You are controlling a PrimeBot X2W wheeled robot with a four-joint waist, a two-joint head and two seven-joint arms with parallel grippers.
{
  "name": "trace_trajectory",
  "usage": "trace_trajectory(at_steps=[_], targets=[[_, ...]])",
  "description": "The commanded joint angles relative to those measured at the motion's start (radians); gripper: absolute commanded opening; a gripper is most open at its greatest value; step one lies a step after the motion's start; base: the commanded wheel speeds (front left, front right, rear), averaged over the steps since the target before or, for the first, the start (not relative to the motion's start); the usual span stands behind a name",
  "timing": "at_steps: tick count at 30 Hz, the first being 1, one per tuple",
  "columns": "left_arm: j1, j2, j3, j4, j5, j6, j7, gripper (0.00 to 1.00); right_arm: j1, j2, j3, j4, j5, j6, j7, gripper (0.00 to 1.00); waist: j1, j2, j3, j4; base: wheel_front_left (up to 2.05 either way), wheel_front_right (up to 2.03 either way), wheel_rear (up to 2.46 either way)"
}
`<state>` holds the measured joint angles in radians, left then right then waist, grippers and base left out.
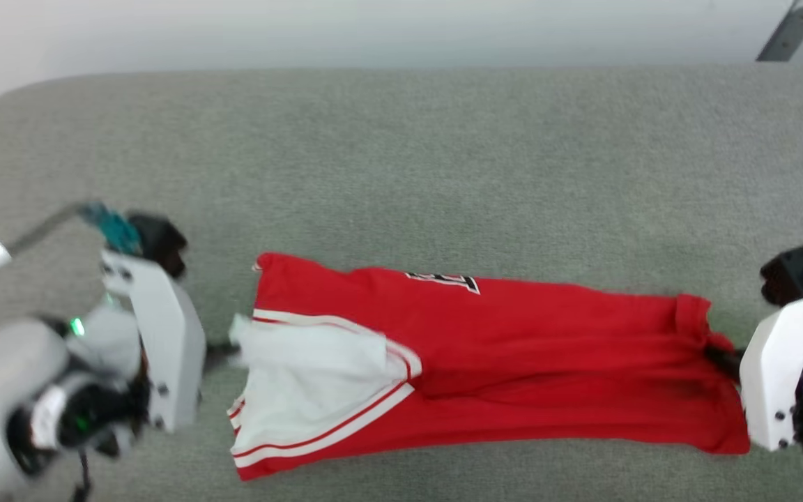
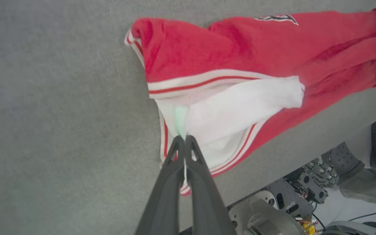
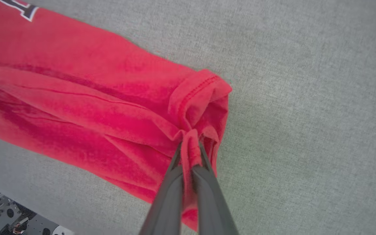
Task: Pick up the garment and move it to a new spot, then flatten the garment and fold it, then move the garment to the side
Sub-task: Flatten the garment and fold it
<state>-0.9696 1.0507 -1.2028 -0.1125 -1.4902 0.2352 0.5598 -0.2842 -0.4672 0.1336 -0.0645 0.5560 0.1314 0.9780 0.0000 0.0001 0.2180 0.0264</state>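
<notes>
Both ends of the garment point(image 1: 513, 362) are met in our head view: it lies stretched on the grey worktop point(image 1: 401, 139) between the left end effector point(image 1: 224, 355) and the right end effector point(image 1: 722, 359), though blur makes the tips hard to read. From the left wrist, we see the fingers pinched together on the white sleeve point(image 2: 240, 101), red cloth spreading beyond the tips. From the right wrist, the fingers are clamped on the bunched red hem point(image 3: 197, 88), the body trailing off to their left.
</notes>
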Motion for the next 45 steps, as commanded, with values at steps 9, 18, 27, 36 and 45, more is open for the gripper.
trace_trajectory(at_steps=[9, 18, 27, 36, 45], targets=[[0.134, -0.091, -0.030, 0.065, -0.043, -0.013, -0.066, 0.00, 0.002, 0.045, 0.029, 0.080, -0.002, -0.002, -0.003, 0.00, 0.0000, -0.0001, -0.017, 0.007, 0.00, 0.00, 0.00], [0.149, -0.120, -0.020, 0.160, -0.057, -0.042, -0.087, 1.00, -0.044, 0.069, 0.040, 0.136, 0.023, -0.002, 0.020, 1.00, 0.0000, -0.0001, -0.065, -0.001, 0.00, 0.00, 0.00], [0.210, -0.063, 0.021, 0.089, -0.049, -0.033, -0.229, 1.00, -0.006, 0.081, -0.028, 0.148, 0.041, -0.002, 0.026, 1.00, 0.0000, -0.0001, -0.167, 0.019, 0.00, 0.00, 0.00], [0.333, 0.020, 0.095, 0.003, 0.023, -0.022, -0.594, 1.00, 0.010, 0.114, -0.137, 0.181, -0.025, -0.002, 0.053, 1.00, 0.0000, -0.0001, -0.202, 0.058, 0.00, 0.00, 0.00], [0.498, 0.041, 0.195, -0.038, 0.098, 0.022, -0.822, 1.00, 0.002, 0.138, -0.242, 0.277, -0.099, -0.002, 0.111, 1.00, 0.0000, -0.0001, -0.195, 0.116, 0.00, 0.00, 0.00]])
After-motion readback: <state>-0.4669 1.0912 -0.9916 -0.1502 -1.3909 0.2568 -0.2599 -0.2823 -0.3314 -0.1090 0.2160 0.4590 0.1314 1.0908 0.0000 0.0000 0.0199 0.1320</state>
